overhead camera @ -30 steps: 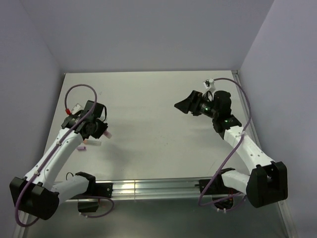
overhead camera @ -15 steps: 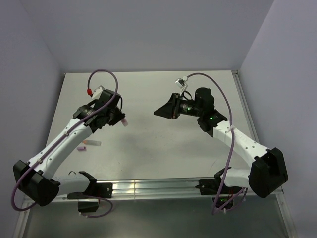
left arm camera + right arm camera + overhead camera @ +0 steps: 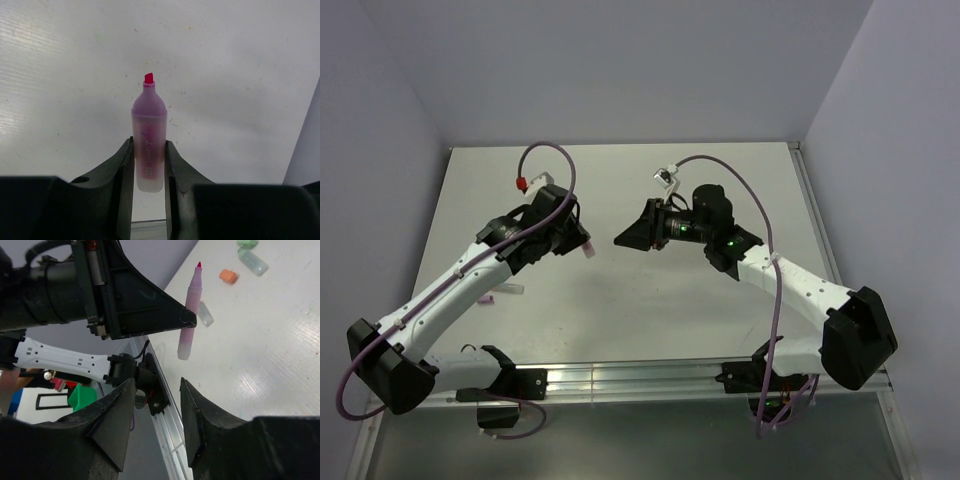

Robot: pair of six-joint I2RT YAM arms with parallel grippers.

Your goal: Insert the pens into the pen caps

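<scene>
**Pink pen [image 3: 148, 112] being gripped by the left tool [image 3: 149, 145], uncapped, with the right tool [image 3: 158, 387] facing it.**

The pink pen is sitting upright between the left tool's fingers [image 3: 172, 165], which are clenching its lower barrel, so its red tip is pointing away from the wrist and both its ends are showing free above the tabletop [image 3: 280, 340]. The right tool is hovering near the pink pen without touching it, its jaws standing apart with nothing showing between them. In the right wrist view a pale translucent piece [image 3: 205, 314] is lying just beside the pink pen's barrel. To the right of the pen's tip, an orange cap [image 3: 228, 276] is resting on the tabletop. A green pen [image 3: 252, 261] and a green cap [image 3: 246, 242] are lying further out on that side.
</scene>
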